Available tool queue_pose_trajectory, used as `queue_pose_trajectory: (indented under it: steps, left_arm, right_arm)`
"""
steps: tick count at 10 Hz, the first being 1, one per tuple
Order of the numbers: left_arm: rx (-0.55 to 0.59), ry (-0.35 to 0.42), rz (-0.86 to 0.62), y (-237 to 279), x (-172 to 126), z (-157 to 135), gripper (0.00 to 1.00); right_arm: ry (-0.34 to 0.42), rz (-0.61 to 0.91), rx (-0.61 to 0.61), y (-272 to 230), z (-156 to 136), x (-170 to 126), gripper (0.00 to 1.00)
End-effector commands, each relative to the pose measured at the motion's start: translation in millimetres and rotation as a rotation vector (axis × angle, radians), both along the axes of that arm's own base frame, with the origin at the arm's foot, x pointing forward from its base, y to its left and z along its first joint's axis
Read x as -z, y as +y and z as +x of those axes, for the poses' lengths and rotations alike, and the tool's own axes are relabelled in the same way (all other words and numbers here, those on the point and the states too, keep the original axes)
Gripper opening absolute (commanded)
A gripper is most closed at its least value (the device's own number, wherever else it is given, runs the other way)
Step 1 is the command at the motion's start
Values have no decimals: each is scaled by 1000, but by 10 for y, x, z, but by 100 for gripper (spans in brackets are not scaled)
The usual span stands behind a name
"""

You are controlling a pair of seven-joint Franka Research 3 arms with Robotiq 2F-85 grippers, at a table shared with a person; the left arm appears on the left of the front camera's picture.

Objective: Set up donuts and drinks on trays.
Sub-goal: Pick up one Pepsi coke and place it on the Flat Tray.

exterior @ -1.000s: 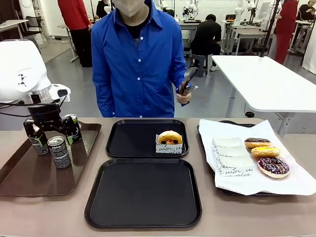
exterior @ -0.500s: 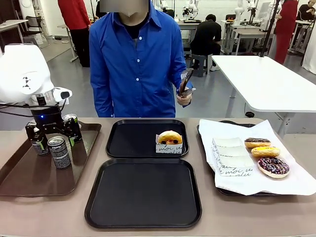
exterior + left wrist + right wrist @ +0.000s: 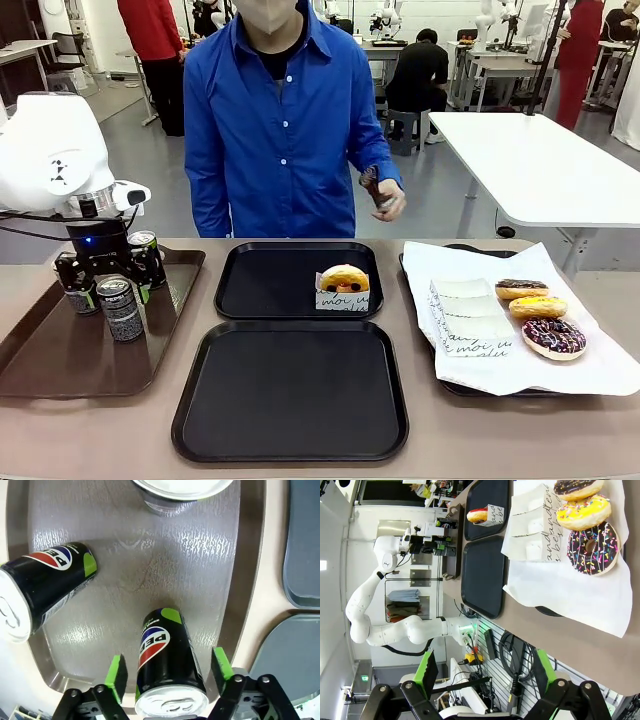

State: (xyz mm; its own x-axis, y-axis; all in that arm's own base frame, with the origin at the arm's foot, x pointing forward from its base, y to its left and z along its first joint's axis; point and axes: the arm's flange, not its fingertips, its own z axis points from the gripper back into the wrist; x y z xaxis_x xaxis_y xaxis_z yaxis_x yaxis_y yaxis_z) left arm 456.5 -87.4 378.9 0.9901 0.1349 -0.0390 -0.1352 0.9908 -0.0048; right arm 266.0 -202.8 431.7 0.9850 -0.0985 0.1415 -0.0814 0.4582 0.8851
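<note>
By my reckoning I am on the drinks. The far black tray (image 3: 270, 290) carries one sleeved donut (image 3: 344, 278) at its right end and no can, and the near black tray (image 3: 290, 390) is bare. My left gripper (image 3: 168, 669) is down over the brown tray (image 3: 125, 580), its fingers on either side of an upright Pepsi can (image 3: 165, 650). A gap shows beside each pad, so I do not have it clamped yet. My right gripper (image 3: 485, 677) hangs spread wide with nothing between its fingers.

The next move calls for a firm seat on the can's wall. After that comes a straight lift clear of its two neighbours (image 3: 47, 587) (image 3: 175, 490), then a level carry over the raised rims to a black tray.

The black trays are matte plastic rectangles with rounded corners. The brown tray has a glossy, pebbled floor, where I judge a can could skid if nudged. On the paper-lined tray (image 3: 455, 388) the white sheet is thin and creased, and a stack of printed sleeves (image 3: 470, 320) lies on it. Beside the sleeves sit three soft ring donuts: chocolate glaze (image 3: 521, 289), yellow (image 3: 537, 307) and dark with sprinkles (image 3: 553, 337). The cans are slim, smooth metal cylinders, slick and probably easy to dent. My pads (image 3: 117, 672) are small green strips.
</note>
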Motion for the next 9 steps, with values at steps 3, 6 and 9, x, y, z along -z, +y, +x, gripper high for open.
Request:
queue_pose_trajectory:
  steps: [3,6,9]
  left_arm:
    - [-1,36,31,-35,-23,-79,0]
    - [-18,44,32,-13,-33,-51,0]
    - [24,3,62,-71,-636,-116,48]
  right_arm:
    - [-12,15,-4,-9,-1,4,100]
    - [-12,15,-4,-9,-1,4,100]
    - [-12,15,-4,-9,-1,4,100]
